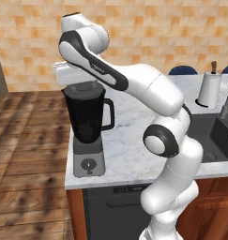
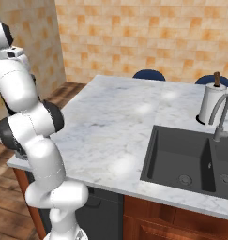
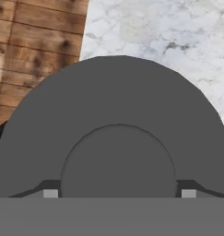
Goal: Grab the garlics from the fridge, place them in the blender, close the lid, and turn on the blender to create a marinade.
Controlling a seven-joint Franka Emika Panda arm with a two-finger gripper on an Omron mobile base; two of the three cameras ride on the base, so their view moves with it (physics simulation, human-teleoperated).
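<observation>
The blender [image 1: 87, 116], a black jar with a side handle on a grey base with one round knob [image 1: 88, 164], stands at the counter's left front corner. The lid [image 3: 118, 101], a flat dark grey disc with a raised round centre, lies level at the jar's mouth [image 1: 86, 87]. My gripper [image 3: 119, 192] hangs straight above the jar [image 1: 82, 82]. Its two fingertips [image 3: 50, 193] press against either side of the lid's raised centre. The lid hides the inside of the jar. The garlics are hidden and the fridge is out of view.
The white marble counter [image 1: 129, 140] runs right to a dark sink [image 2: 181, 159] with a faucet [image 2: 221, 115]. A paper towel roll [image 1: 209, 89] stands at the back right. Two blue chair backs [image 2: 149, 74] rise behind the counter. Wooden floor [image 1: 26, 140] lies to the left.
</observation>
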